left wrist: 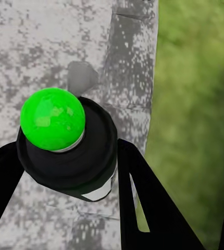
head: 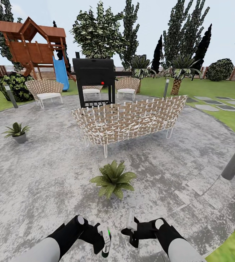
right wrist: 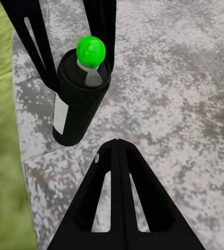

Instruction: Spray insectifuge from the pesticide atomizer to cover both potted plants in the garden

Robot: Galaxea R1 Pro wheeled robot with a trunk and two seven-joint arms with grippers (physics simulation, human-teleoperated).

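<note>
Clamping the pesticide atomizer (head: 106, 243), the left gripper (head: 102, 238) should aim at the lower-centre potted plant (head: 114, 179); right gripper (head: 131, 228) fingers are together.

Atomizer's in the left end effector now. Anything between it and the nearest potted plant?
Nothing visible. The atomizer, held in the left end effector, faces bare paving up to the nearest potted plant. The wicker sofa stands beyond that plant.

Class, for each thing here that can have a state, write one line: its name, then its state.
Spray bottle: held in the left gripper, off the ground.
Left gripper: shut on the bottle.
Right gripper: shut, holding nothing.
Near potted plant: upright on the patio.
Far potted plant: upright on the patio.
</note>
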